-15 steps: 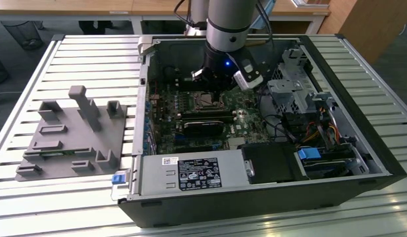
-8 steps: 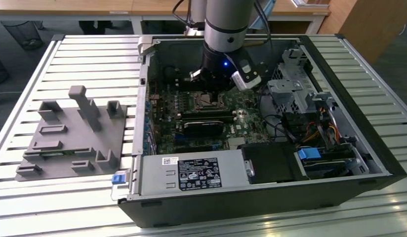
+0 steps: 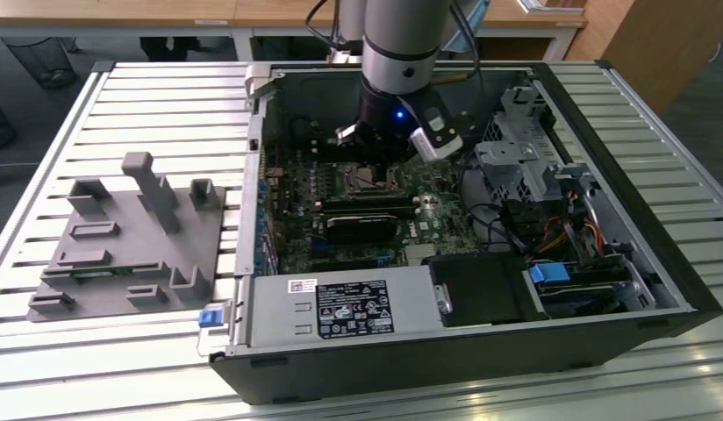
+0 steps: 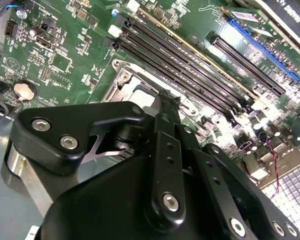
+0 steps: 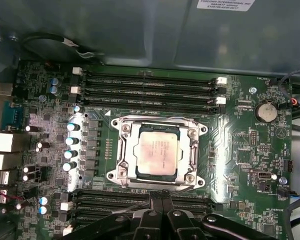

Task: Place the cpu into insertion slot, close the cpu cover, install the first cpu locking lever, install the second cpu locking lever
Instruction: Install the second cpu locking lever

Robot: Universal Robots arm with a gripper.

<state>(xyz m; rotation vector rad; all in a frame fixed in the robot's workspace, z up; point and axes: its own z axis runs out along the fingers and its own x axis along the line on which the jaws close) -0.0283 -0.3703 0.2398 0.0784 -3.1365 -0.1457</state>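
The cpu [image 5: 157,152] lies flat in the insertion slot [image 3: 365,180], its silvery-beige face up. The cpu cover [image 5: 124,150], a silver frame, lies down around the chip's edges. In the first wrist view my gripper [image 5: 161,200] sits just beside one edge of the socket, over the memory slots, black fingers pressed together with nothing between them. The second wrist view shows the fingertips [image 4: 167,100] right at the socket's silver rim [image 4: 122,75]. From the exterior view the arm [image 3: 397,53] reaches down into the open computer case, directly above the socket. I cannot tell how the locking levers stand.
Long black memory slots [image 5: 150,82] run along two sides of the socket. A black heatsink block [image 3: 361,226] lies nearer the power supply [image 3: 338,307]. Drive cage and cables [image 3: 549,202] fill the exterior view's right. A grey fixture [image 3: 133,237] stands outside the case, left.
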